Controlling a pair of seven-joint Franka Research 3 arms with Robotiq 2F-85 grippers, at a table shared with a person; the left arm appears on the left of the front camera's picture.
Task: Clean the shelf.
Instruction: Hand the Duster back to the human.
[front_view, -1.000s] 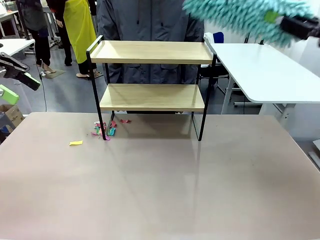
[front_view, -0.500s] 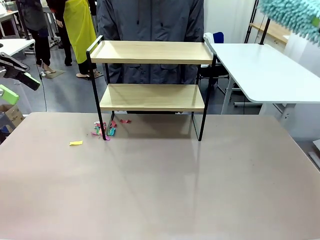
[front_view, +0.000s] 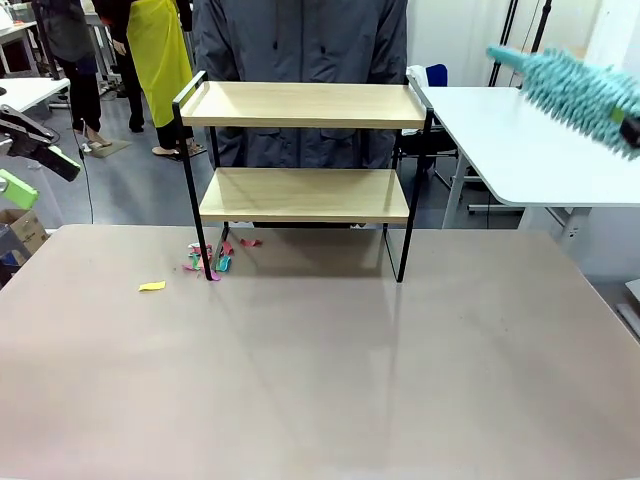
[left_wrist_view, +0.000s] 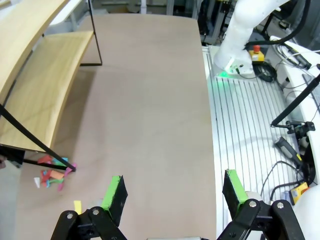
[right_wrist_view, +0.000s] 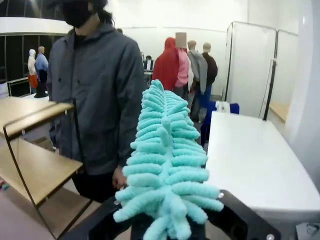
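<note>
The shelf (front_view: 305, 195) stands at the table's far side, both wooden boards bare, and appears at the left of the left wrist view (left_wrist_view: 45, 95) and the right wrist view (right_wrist_view: 35, 170). My right gripper (right_wrist_view: 167, 225) is shut on the handle of a fluffy teal duster (right_wrist_view: 167, 160). In the front view the duster (front_view: 575, 85) slants high at the far right, well away from the shelf. My left gripper (left_wrist_view: 174, 192) is open and holds nothing; it hovers off the table's left edge (front_view: 35, 172). Coloured paper scraps (front_view: 210, 260) lie by the shelf's front left leg.
A person in a grey jacket (front_view: 300, 40) stands right behind the shelf. A yellow scrap (front_view: 152, 286) lies left of the pile. A white side table (front_view: 530, 140) stands under the duster at the right. The brown table (front_view: 320, 370) is bare in front.
The duster swung from above the shelf's right end out to the right, then came down lower over the white side table. The left arm and shelf stayed put.
</note>
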